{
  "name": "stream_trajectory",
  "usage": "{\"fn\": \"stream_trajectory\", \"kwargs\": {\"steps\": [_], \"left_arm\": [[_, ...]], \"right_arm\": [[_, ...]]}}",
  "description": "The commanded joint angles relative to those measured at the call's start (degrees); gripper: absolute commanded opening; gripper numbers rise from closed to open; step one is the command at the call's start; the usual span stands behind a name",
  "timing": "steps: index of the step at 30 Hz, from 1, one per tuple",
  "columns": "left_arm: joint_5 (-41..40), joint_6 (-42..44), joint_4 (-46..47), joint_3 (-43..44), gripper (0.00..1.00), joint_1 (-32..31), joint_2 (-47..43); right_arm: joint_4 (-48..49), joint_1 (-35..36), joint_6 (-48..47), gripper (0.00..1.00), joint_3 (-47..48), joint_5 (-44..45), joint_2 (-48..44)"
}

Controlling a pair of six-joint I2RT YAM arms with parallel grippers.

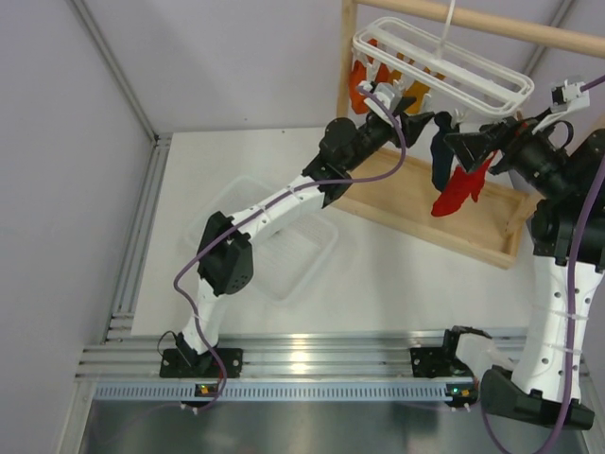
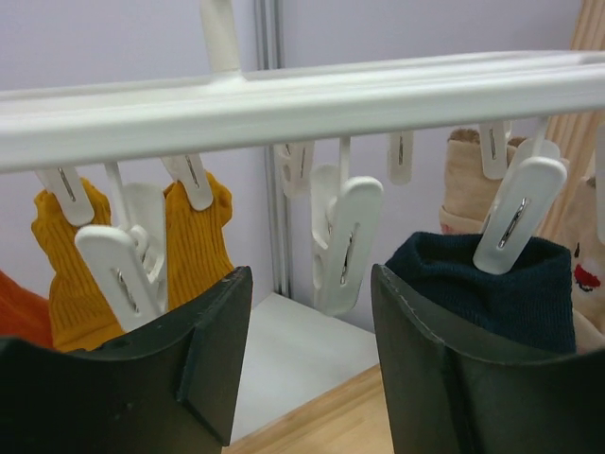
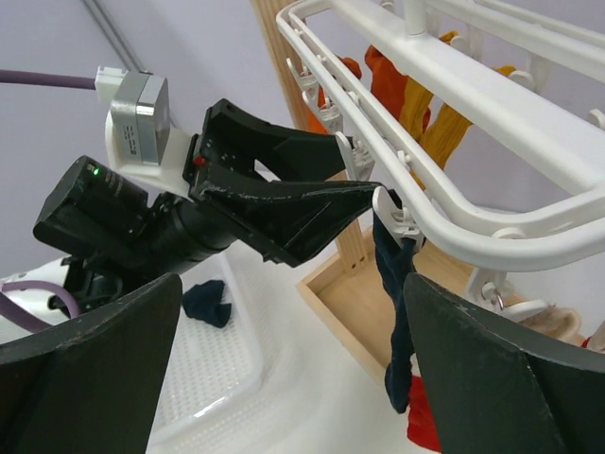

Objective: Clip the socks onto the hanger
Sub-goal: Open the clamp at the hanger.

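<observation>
Under white plastic hanger point(image 2: 284, 104), navy fabric sock point(image 2: 492, 293) is hanging clipped; left end effector point(image 2: 310, 284) and right end effector point(image 3: 291, 293) are gaping empty; probably best backing off slowly, avoiding snags.

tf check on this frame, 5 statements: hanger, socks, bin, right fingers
1. A navy sock hangs from a clip on the hanger. True.
2. A dark blue piece of fabric lies in the clear bin. True.
3. The hanger lies flat in the clear bin. False: it hangs from the wooden rod.
4. The right fingers are shut on a sock. False: they stand wide apart and hold nothing.
5. A yellow sock is clipped to the hanger. True.
</observation>
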Motion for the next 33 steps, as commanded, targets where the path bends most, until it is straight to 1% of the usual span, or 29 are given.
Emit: {"fn": "stream_trajectory", "kwargs": {"steps": [1, 2, 4, 5, 7, 8, 9, 10, 12, 13, 15, 16, 17, 19, 20, 22, 25, 28, 33], "left_arm": [[2.7, -1.7, 6.4, 4.2, 0.57, 0.3, 0.4], [3.2, -1.8, 6.5, 4.5, 0.56, 0.3, 0.7], [3.6, -2.3, 6.2, 5.1, 0.51, 0.3, 1.1], [3.7, -2.4, 5.8, 5.6, 0.44, 0.3, 1.1], [4.2, -2.7, 4.9, 6.1, 0.39, 0.3, 1.1], [4.5, -2.7, 4.1, 5.9, 0.33, 0.3, 0.7], [4.5, -2.7, 3.6, 5.9, 0.31, 0.3, 0.5], [5.0, -2.5, 3.1, 5.9, 0.29, 0.3, 0.3], [5.5, -2.2, 2.0, 5.6, 0.24, 0.4, -0.5], [6.4, -1.8, 1.6, 5.6, 0.23, 0.3, -0.8], [7.2, -1.5, -0.2, 5.6, 0.19, 0.3, -1.4], [7.7, -1.3, -0.7, 5.6, 0.18, 0.3, -1.7], [8.4, -1.1, -1.3, 5.6, 0.16, 0.3, -2.1], [8.8, -0.6, -2.9, 5.6, 0.14, 0.3, -2.5], [8.9, -0.5, -3.4, 5.6, 0.13, 0.3, -2.9], [9.2, -0.4, -4.5, 5.6, 0.12, 0.3, -3.3], [9.3, -0.3, -4.7, 4.7, 0.12, 0.3, -4.0], [10.0, -0.2, -5.2, 4.7, 0.11, 0.4, -4.4], [12.1, 0.2, -5.2, 3.5, 0.11, 0.3, -5.5]], "right_arm": [[1.7, -0.5, -0.5, 0.98, 0.5, -2.6, -1.4], [3.5, -0.5, 0.3, 0.96, 0.0, -2.9, -1.5], [6.0, -0.4, 1.6, 0.93, -1.7, -3.4, -2.1], [8.7, -0.4, 3.0, 0.91, -2.4, -3.6, -2.2], [11.5, -0.4, 4.8, 0.88, -5.3, -3.4, -2.9], [13.3, -0.3, 6.6, 0.86, -6.2, -2.7, -3.0], [16.3, -0.1, 7.4, 0.84, -8.1, -2.3, -3.1], [17.7, 0.5, 8.2, 0.8, -9.1, -1.6, -3.2], [19.8, 1.9, 9.4, 0.76, -11.1, 1.8, -3.1], [21.5, 3.6, 9.8, 0.72, -11.7, 3.1, -2.7], [23.7, 5.7, 10.9, 0.68, -13.1, 6.6, -2.2], [24.9, 8.1, 10.9, 0.65, -13.3, 8.0, -1.7], [25.4, 9.6, 10.6, 0.64, -13.4, 11.5, -1.5], [26.6, 12.8, 9.9, 0.6, -14.4, 14.5, -1.3], [28.2, 13.1, 9.4, 0.59, -14.7, 18.4, -1.3], [29.9, 16.1, 9.6, 0.55, -16.3, 21.2, -1.3], [33.0, 17.6, 11.1, 0.54, -18.4, 26.2, -1.0], [35.4, 18.4, 11.5, 0.51, -19.8, 28.6, -0.2], [40.6, 19.6, 11.1, 0.54, -21.8, 32.8, 0.8]]}}
